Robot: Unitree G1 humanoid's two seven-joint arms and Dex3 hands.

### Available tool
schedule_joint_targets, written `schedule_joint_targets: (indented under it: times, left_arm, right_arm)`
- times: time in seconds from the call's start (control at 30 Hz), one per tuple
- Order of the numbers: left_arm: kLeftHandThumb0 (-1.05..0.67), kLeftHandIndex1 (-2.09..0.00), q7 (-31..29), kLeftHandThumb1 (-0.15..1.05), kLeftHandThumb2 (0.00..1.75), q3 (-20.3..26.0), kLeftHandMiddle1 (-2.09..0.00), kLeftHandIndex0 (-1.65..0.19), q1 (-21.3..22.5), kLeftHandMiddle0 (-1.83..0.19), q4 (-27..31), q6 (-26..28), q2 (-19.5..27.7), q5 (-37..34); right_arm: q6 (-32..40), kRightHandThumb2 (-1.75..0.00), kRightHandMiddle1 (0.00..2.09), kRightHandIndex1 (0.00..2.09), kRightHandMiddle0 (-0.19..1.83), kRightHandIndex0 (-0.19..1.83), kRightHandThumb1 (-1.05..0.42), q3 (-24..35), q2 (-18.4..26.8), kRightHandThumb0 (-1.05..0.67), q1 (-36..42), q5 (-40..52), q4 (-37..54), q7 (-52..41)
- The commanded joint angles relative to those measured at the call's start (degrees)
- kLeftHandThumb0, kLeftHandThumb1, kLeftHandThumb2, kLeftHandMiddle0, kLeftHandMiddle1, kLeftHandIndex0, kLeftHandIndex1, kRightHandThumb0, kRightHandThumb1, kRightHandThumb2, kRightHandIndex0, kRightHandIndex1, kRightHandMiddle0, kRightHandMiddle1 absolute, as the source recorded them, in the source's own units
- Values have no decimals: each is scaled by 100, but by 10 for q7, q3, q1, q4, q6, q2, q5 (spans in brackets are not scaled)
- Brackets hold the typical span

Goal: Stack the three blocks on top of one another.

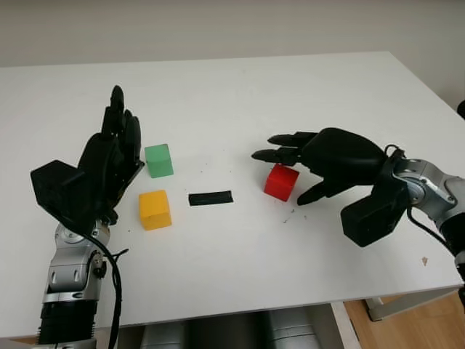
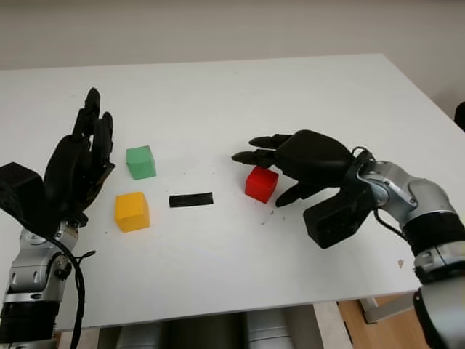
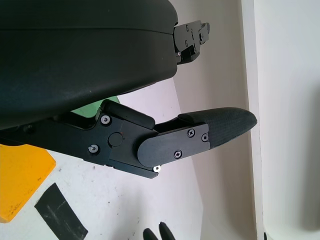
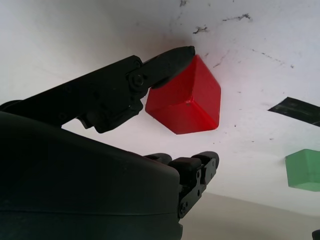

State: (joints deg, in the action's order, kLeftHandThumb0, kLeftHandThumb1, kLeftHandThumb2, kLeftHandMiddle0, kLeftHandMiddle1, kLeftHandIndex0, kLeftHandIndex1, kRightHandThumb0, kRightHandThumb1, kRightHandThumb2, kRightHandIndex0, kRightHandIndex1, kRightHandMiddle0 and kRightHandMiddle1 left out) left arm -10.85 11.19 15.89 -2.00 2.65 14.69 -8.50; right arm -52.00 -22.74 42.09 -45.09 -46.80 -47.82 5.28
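on the white table [image 1: 240, 80] the three blocks are sitting apart, none stacked. the red block [image 1: 280, 182] is lying right of centre, and the right hand [image 1: 330, 161] is arching over it from the right: two fingers [image 1: 280, 146] are reaching past its far side while the thumb [image 4: 165, 62] is still clear of the block. the grip is not closed around it, and the block is sitting on the table. a strip of black tape [image 1: 211, 198] is lying between the red block and the yellow block [image 1: 155, 209]. the green block [image 1: 158, 161] is sitting just behind the yellow one. the left hand [image 1: 109, 163] is hovering open, holding nothing, just left of the green and yellow blocks.
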Motion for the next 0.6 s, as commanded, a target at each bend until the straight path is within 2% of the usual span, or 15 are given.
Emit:
schedule_joint_targets:
  times: [0.0, 0.43, 0.57]
  left_arm:
    - [-72, 0, 1, 105, 67, -1, 0, 19, 1, 19, 14, -6, 2, 1]
    - [-73, 0, 16, 105, 66, -5, 0, 19, -3, 19, 25, -2, -11, 3]
    - [-72, 0, 18, 105, 67, -4, 0, 19, -4, 19, 25, -1, -14, 0]
  right_arm:
    - [-9, -6, 18, 12, 43, 38, -86, -10, -7, -41, -21, -14, -18, 30]
    - [-5, -5, 31, 12, 49, 39, -87, -73, -13, -41, -66, -79, -73, 123]
    - [-5, -5, 72, 10, 35, 41, -87, -81, -9, -36, -77, -83, -80, 135]
